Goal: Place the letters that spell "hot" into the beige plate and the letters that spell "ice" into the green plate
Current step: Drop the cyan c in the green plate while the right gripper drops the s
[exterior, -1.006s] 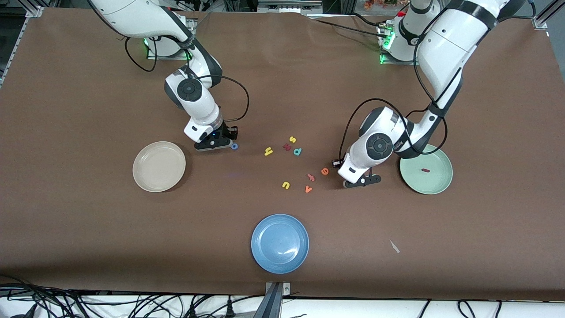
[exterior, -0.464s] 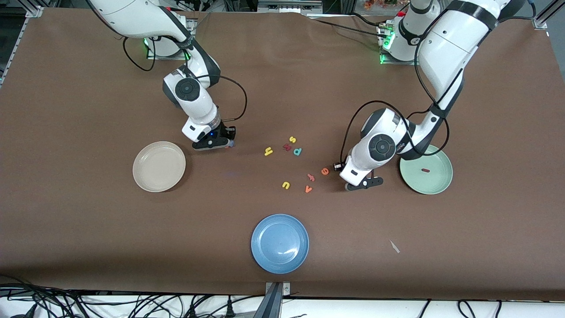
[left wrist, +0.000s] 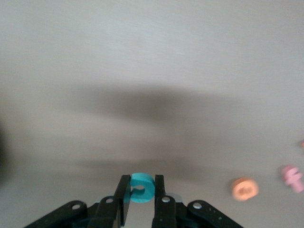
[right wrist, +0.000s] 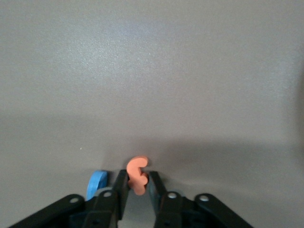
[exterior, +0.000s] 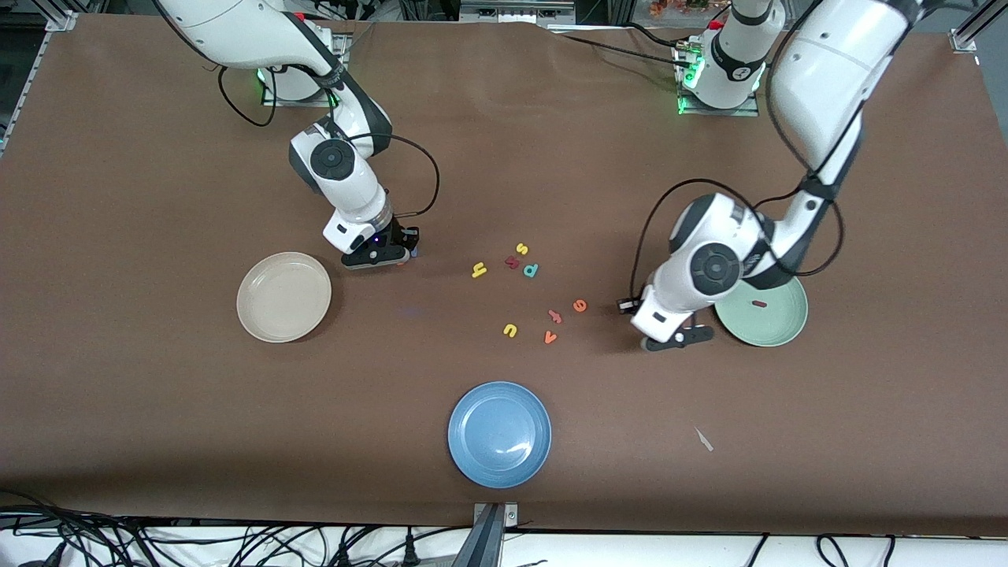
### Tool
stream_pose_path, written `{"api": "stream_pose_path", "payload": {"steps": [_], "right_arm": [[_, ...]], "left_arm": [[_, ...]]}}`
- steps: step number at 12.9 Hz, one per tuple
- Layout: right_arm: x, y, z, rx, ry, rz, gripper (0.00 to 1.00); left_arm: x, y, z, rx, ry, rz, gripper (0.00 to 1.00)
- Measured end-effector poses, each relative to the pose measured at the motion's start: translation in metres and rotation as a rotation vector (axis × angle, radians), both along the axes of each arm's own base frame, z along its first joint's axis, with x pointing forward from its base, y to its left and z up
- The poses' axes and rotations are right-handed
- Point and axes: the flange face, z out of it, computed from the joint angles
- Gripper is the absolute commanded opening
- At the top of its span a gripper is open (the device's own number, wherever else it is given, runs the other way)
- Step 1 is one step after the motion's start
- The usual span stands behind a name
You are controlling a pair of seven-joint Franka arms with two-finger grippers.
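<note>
Nearest me sits the blue plate (exterior: 499, 433), empty and no part of the job. A little farther lie the spare u (exterior: 510, 330) and v (exterior: 550, 338). The left gripper (exterior: 676, 338) hangs over the table just beside the green plate (exterior: 780, 331), its jaws pinched on the teal c (left wrist: 141, 186), I'd say to carry it in beside the dark red i (exterior: 759, 303) already there. The orange e (exterior: 579, 305) waits on the table. The beige plate (exterior: 283, 297) holds nothing. Just beside it, the right gripper (exterior: 378, 257) sits low, jaws closing on the orange t (right wrist: 137, 175); the blue o (right wrist: 97, 183) lies against one finger. The h (exterior: 478, 270) rests loose near the p (exterior: 531, 270) and s (exterior: 521, 249).
</note>
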Motion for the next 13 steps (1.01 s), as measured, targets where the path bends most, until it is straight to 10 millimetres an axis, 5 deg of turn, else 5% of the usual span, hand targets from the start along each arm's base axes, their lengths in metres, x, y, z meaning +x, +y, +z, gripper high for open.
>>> {"api": "stream_pose_path", "payload": {"steps": [3,5,6,7,8,13], "right_arm": [[0.000,0.001,0.002,0.003,-0.005,0.001,0.08],[0.002,0.000,0.003,0.004,-0.008,-0.001,0.08],[0.004,-0.002,0.006,0.005,-0.014,-0.005,0.08],[0.009,-0.006,0.012,0.003,-0.023,-0.013,0.08],[0.015,-0.014,0.021,-0.004,-0.031,-0.021,0.08],[0.058,-0.109,0.075,-0.096,-0.051,0.019,0.09]], "left_arm": [[0.006,0.094,0.020,0.012,0.104,-0.109,0.08],[0.003,0.149,0.007,-0.017,0.146,-0.150,0.08],[-0.002,0.169,-0.002,-0.030,0.165,-0.157,0.20],[-0.006,0.181,-0.010,-0.040,0.183,-0.162,0.46],[-0.010,0.186,-0.017,-0.046,0.197,-0.164,0.99],[-0.007,0.169,-0.011,-0.059,0.182,-0.188,1.00]]}}
